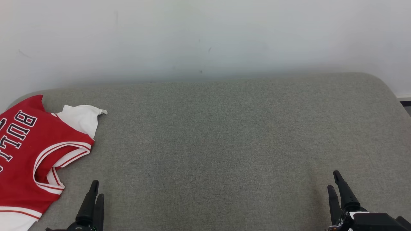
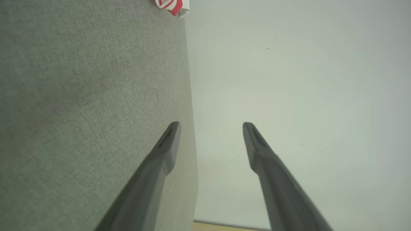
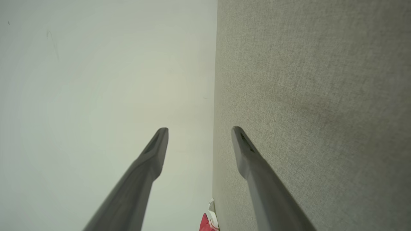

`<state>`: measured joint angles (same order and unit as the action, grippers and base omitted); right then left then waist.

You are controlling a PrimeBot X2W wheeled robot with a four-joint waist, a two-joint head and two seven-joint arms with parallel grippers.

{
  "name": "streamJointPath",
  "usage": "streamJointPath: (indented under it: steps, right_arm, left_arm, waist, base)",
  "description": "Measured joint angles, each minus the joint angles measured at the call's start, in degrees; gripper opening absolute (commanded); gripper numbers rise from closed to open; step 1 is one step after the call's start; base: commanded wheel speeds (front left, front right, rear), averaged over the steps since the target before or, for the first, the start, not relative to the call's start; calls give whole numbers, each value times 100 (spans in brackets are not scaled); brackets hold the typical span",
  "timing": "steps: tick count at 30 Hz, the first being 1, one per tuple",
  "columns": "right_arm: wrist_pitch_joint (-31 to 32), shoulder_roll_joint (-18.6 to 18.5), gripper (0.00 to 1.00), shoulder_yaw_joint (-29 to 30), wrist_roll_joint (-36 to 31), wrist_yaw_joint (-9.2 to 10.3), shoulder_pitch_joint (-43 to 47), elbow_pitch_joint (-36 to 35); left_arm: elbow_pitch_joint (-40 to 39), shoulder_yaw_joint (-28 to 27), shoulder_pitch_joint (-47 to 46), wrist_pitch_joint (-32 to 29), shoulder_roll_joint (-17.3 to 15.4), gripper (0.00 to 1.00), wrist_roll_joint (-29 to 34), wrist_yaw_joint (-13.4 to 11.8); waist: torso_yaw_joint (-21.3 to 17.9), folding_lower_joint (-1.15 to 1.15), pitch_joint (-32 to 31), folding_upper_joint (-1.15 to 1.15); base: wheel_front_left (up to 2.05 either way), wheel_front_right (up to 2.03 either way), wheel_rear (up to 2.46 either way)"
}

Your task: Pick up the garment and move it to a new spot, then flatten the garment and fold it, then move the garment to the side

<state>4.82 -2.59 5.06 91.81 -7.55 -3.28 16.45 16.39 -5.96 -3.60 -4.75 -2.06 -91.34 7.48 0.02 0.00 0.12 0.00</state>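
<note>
A red jersey (image 1: 29, 154) with white trim is seen laid at the far left of a grey cushion (image 1: 224, 128), partly cut off by the head view's edge and backed by a white wall (image 1: 205, 38). The left pincer (image 1: 98, 190) is held low just beside the jersey, apart from it, with fingers spread wide and nothing gripped. The right pincer (image 1: 333, 180) is held well apart from the jersey, over the cushion's other side, likewise spread wide and empty.

Both jaws wide apart, long dark fingers (image 1: 345, 192) empty.
</note>
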Motion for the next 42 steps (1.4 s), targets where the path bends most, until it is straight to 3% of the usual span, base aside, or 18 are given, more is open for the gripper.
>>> streamJointPath:
  steps: [11, 27, 42]
  right_arm:
    - [-275, -37, 100, -210, -779, 0, 0, -170]
    - [-654, -141, 100, -583, -2509, 0, 0, -415]
    - [-949, -227, 100, -929, -3939, 0, -1, -415]
  left_arm:
    - [-233, -38, 2, 258, -4, 100, 848, -1]
    - [-635, 1, 126, 656, -10, 100, 3165, -174]
    - [-903, 169, 185, 938, -96, 100, 4791, -345]
  waist:
    - [10, 0, -4, 0]
    - [51, 0, -28, 0]
    - [123, 1, -35, 0]
  base:
    - [0, 0, 0]
    - [0, 0, 0]
    - [0, 0, 0]
